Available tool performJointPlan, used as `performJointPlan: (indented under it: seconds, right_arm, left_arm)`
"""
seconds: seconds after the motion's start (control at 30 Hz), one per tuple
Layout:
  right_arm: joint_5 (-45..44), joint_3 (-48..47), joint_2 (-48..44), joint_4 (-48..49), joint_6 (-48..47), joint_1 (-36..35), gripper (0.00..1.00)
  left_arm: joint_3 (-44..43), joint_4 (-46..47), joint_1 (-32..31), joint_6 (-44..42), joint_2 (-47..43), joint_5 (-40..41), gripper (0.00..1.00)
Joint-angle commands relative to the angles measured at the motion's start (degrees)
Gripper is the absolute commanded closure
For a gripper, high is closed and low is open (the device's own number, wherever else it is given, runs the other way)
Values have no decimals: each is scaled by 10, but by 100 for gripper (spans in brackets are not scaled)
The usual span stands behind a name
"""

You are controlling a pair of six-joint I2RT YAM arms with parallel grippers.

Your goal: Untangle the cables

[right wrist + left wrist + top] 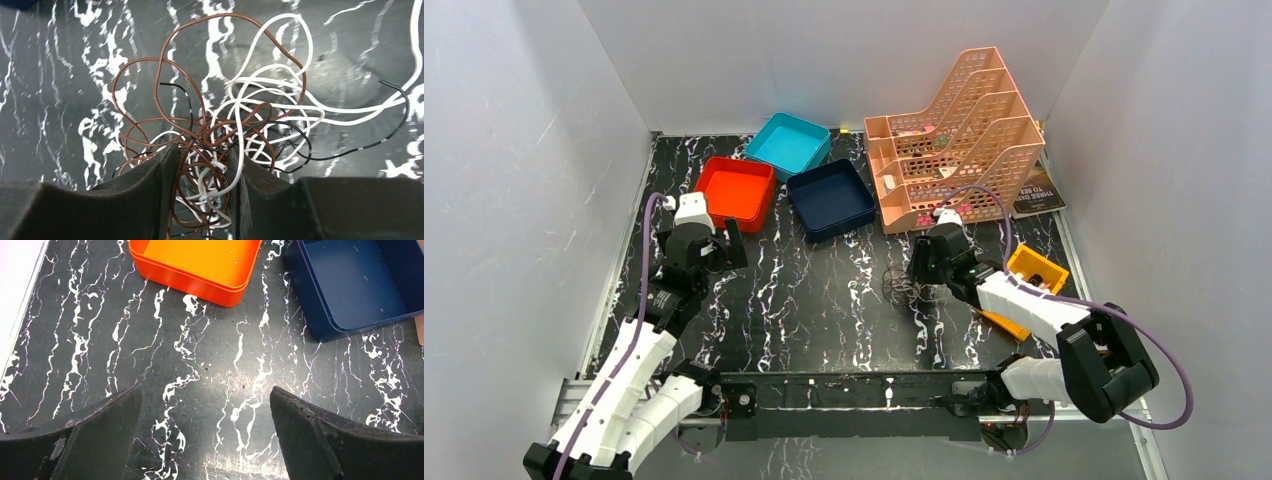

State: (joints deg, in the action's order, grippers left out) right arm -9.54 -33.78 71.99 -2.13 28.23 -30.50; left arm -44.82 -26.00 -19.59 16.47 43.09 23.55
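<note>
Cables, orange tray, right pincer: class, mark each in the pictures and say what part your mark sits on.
cables (212, 132): right wrist view, dense middle of the tangle.
orange tray (190, 285): left wrist view, its near outer wall.
right pincer (201, 156): right wrist view, midway between its fingertips.

I have an orange tray (200, 260) just ahead of the left tool (205, 400). A navy tray (360, 285) lies ahead and to its right. The two sit apart on the black, white-veined bench (200, 365). A teal tray (786, 143) lies beyond them, behind the gap. Past the right tool (921, 262) stands a peach slotted file rack (954, 140), with a dark booklet (1036, 195) flat at its right foot. A yellow bin (1036, 268), partly hidden, is just right of that tool.
</note>
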Motion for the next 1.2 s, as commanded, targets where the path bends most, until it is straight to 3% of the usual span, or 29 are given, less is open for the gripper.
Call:
performJointPlan:
  seconds: [0.0, 0.33, 0.47, 0.6, 0.8, 1.03, 1.17]
  right_arm:
    - [-20, -8, -12, -3, 39, -57, 52]
    - [-79, -66, 56, 14, 97, -250, 52]
    - [-108, -104, 88, 21, 107, -301, 44]
    - [-150, -131, 81, -5, 99, -308, 30]
    - [-212, -153, 36, -71, 76, -308, 19]
    - [-281, -166, -20, -149, 35, -301, 18]
    - [-289, -189, -30, -198, 9, -251, 18]
  left_arm:
    - [-4, -7, 3, -7, -2, 10, 2]
    - [-4, -7, 3, -7, -1, 14, 2]
    - [-4, -8, 3, -6, -1, 15, 2]
    - [-4, -9, 3, -6, -3, 17, 2]
    - [-4, -8, 3, -6, 0, 18, 2]
    - [-3, -7, 3, -6, -3, 18, 2]
    - [-3, -6, 3, -6, -3, 17, 2]
